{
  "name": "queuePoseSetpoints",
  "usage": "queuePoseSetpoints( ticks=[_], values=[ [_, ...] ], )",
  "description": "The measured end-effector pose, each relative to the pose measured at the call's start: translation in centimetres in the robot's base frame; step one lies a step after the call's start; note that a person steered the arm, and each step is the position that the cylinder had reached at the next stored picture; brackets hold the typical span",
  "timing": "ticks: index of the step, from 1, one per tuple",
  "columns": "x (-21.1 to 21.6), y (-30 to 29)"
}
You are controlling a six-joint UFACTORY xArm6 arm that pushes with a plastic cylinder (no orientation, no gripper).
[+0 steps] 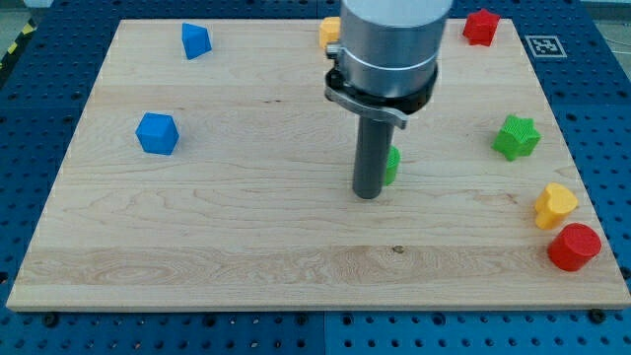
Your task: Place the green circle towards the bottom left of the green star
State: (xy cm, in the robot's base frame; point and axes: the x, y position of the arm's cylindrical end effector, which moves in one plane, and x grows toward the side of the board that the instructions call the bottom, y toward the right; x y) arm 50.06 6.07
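The green circle (pixel 392 165) sits near the middle of the wooden board, mostly hidden behind my rod; only its right edge shows. My tip (pixel 368 194) rests on the board just left of and slightly below the green circle, touching or nearly touching it. The green star (pixel 517 137) lies toward the view's right, well to the right of the circle and a little higher.
A yellow block (pixel 555 205) and a red round block (pixel 574 247) lie at the lower right. A red block (pixel 481 27) is at the top right, an orange block (pixel 329 31) at the top centre. Two blue blocks (pixel 196 40) (pixel 157 133) lie on the left.
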Motion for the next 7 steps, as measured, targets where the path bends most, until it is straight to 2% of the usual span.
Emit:
queuePoseSetpoints(
  ticks=[2,4,5,6,7],
  values=[
    [0.0,2.9],
    [0.0,-2.5],
    [-1.5,-3.8],
    [-2.3,-3.6],
    [-2.3,-1.0]
  ],
)
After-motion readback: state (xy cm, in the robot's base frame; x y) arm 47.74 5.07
